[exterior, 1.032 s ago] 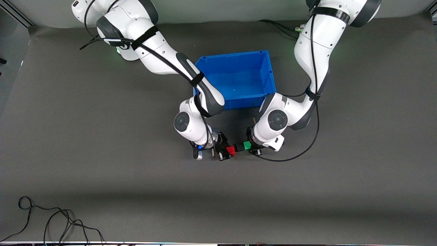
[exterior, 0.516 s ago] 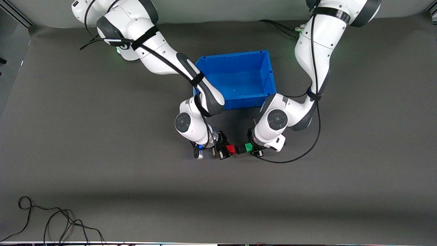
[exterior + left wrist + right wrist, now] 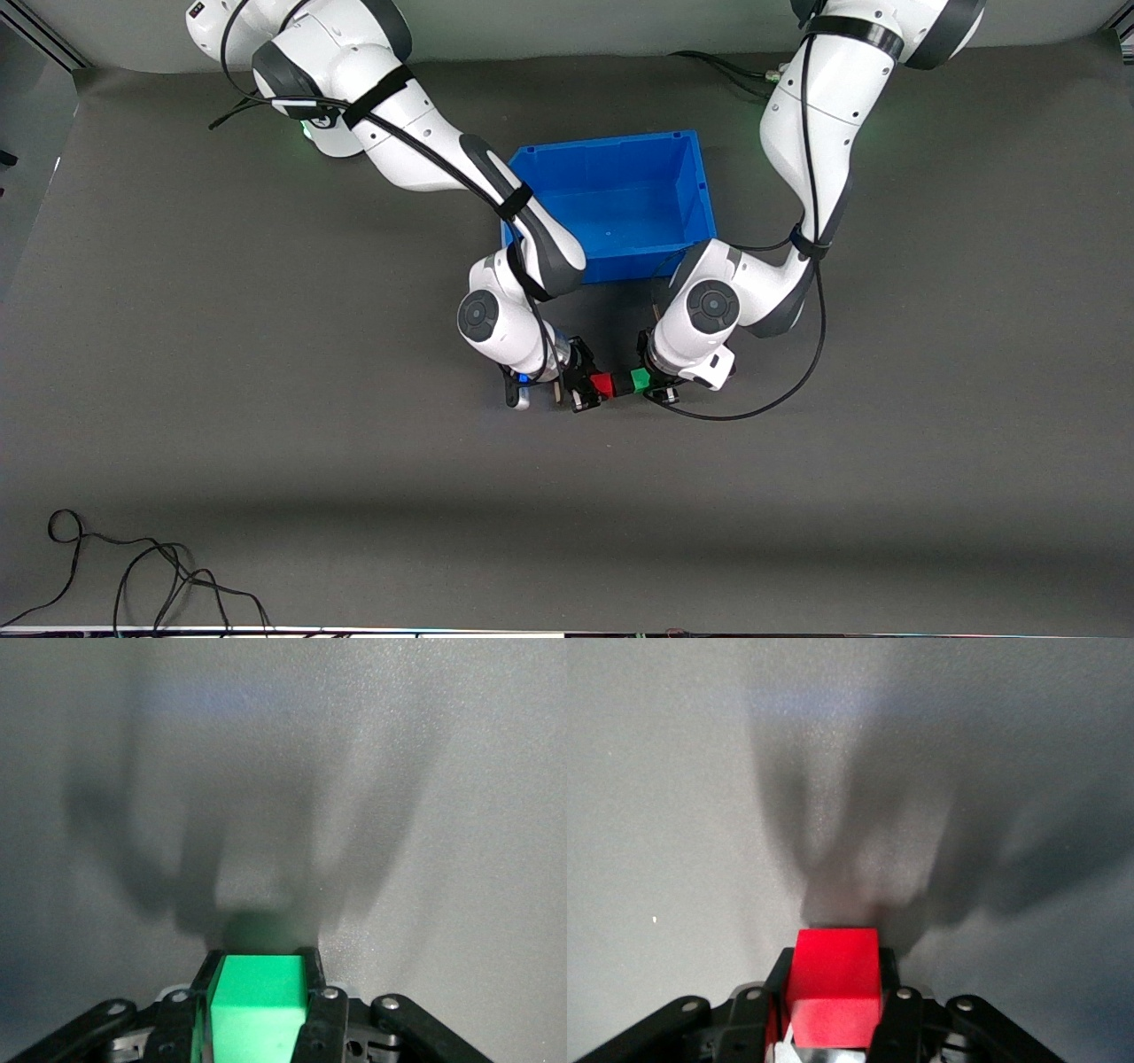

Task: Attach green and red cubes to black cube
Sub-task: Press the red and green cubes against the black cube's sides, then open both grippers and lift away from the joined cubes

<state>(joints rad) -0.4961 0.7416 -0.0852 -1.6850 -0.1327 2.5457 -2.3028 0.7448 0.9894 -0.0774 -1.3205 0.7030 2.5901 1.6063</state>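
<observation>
- Here, the right gripper (image 3: 592,388) hangs over the bare grey table (image 3: 266,399), nearer to the front camera than the blue bin (image 3: 611,202), and pinches the red cube (image 3: 602,384) between its two fingers.
- In the right wrist view the red cube (image 3: 835,974) sits squarely between the black fingers (image 3: 897,1014), with the right gripper (image 3: 833,1010) closed tight on its two sides.
- The left gripper (image 3: 651,383) is over the table just beside the right one, toward the left arm's end, and clamps the green cube (image 3: 640,380).
- In the left wrist view the green cube (image 3: 257,1005) fills the gap between the fingers (image 3: 324,1014) of the left gripper (image 3: 257,1019), gripped on both flanks.
- Between the red and green cubes a dark block shows, the black cube (image 3: 622,385); it appears to touch both, so the three make one short row.
- A loose black cable (image 3: 133,576) lies on the table near the front camera, at the right arm's end.
</observation>
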